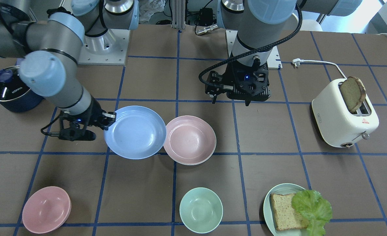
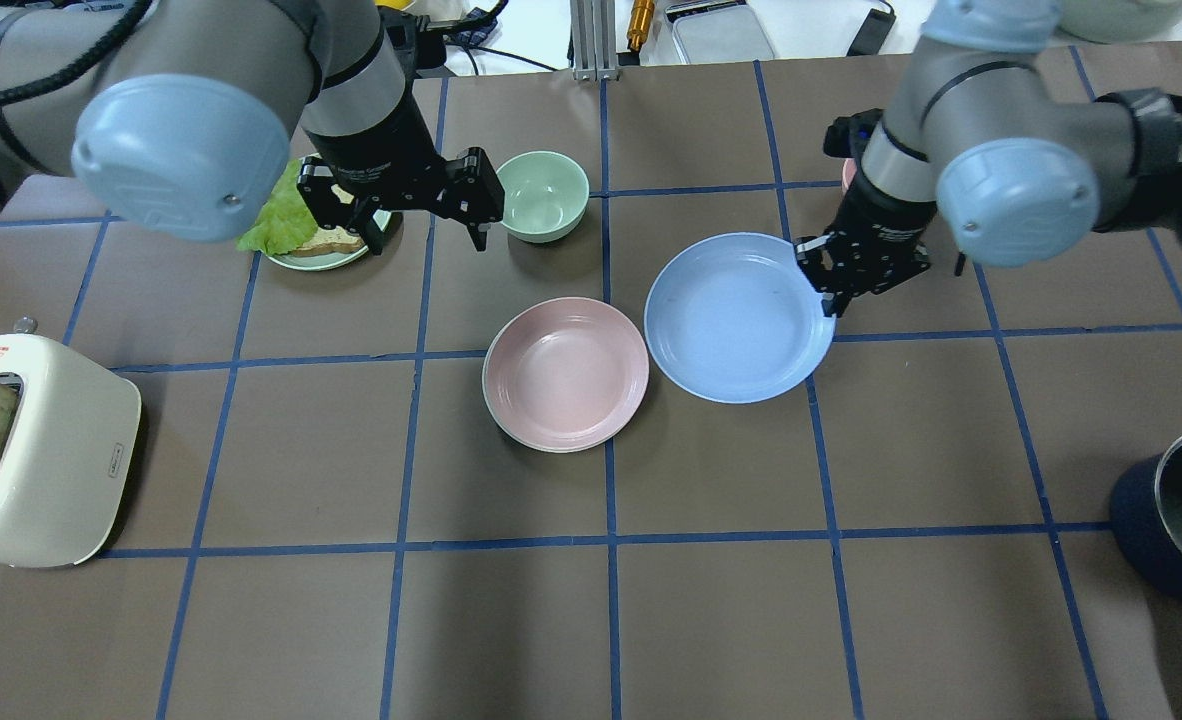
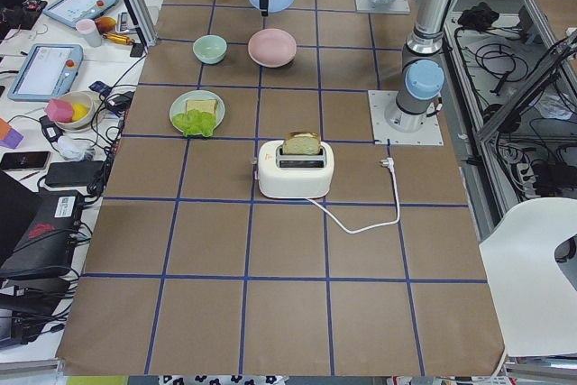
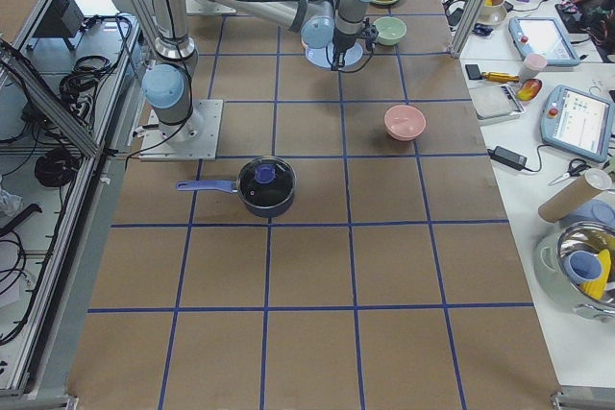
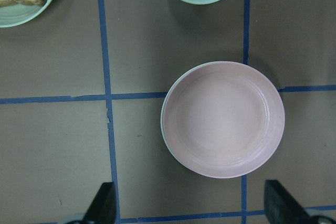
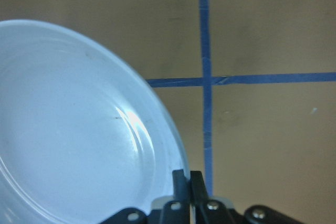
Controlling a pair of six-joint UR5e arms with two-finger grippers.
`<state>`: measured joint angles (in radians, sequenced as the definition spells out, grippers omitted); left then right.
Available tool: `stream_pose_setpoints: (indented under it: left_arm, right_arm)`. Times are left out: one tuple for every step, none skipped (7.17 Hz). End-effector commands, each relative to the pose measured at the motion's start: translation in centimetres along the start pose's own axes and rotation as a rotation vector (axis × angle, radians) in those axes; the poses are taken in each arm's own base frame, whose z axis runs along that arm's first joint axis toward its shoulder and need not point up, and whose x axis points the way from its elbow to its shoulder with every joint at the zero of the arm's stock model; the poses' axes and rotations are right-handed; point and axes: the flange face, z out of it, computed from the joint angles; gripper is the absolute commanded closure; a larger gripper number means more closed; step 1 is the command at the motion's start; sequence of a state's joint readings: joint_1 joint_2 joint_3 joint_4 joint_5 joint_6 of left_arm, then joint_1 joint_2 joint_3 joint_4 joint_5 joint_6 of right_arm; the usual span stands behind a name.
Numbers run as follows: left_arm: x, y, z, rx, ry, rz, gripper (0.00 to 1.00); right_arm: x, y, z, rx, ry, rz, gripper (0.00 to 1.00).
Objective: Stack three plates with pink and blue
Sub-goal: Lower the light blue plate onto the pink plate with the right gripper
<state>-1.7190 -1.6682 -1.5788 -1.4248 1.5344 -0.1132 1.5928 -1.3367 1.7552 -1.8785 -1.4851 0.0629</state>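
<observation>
My right gripper (image 1: 110,120) is shut on the rim of the periwinkle blue plate (image 1: 135,132) and holds it slightly tilted well above the table. It also shows in the overhead view (image 2: 739,318) and the right wrist view (image 6: 68,129). The pale pink plate (image 2: 565,372) lies beside it, nested on the cream-white plate, of which only a thin rim (image 2: 554,449) shows. The blue plate's edge reaches the pink plate's rim. My left gripper (image 2: 424,238) is open and empty, high above the table; its wrist view looks down on the pink plate (image 5: 224,119).
A mint-green bowl (image 2: 544,195) and a mint plate (image 1: 267,203) with bread and lettuce stand beyond the plates. A pink bowl (image 1: 46,209) stands at the far right side. A white toaster (image 2: 41,460) with toast is on the left, and a dark lidded pot (image 2: 1181,520) is on the right.
</observation>
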Motion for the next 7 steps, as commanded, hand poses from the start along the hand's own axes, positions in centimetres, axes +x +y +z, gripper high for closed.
stream_pose_setpoints:
  left_arm:
    - [-2.1, 0.7, -0.7, 0.042, -0.001, -0.024, 0.00]
    - [-2.5, 0.5, -0.6, 0.040, 0.006, -0.033, 0.00]
    - [-2.6, 0.3, -0.5, 0.039, 0.008, -0.036, 0.00]
    - [-2.9, 0.4, -0.7, 0.043, 0.002, -0.052, 0.00]
    - [-2.6, 0.5, -0.8, 0.045, -0.004, -0.049, 0.00]
    - [-2.8, 0.5, -0.8, 0.043, -0.004, -0.046, 0.00]
    - [-3.1, 0.5, -0.8, 0.043, -0.003, -0.047, 0.00]
  right_arm:
    - [-7.5, 1.0, 2.4, 0.047, -0.035, 0.018, 1.00]
    - [-8.1, 0.8, 3.3, 0.037, -0.052, 0.069, 1.00]
    - [-9.7, 0.9, 4.0, 0.051, -0.053, 0.062, 1.00]
    - [-11.5, 1.7, 4.9, 0.041, -0.044, 0.062, 1.00]
    - [-11.9, 1.8, 5.4, 0.032, -0.044, 0.064, 1.00]
    - [-12.1, 1.9, 5.5, 0.029, -0.045, 0.086, 1.00]
    - [-12.1, 1.5, 6.2, 0.018, -0.043, 0.090, 1.00]
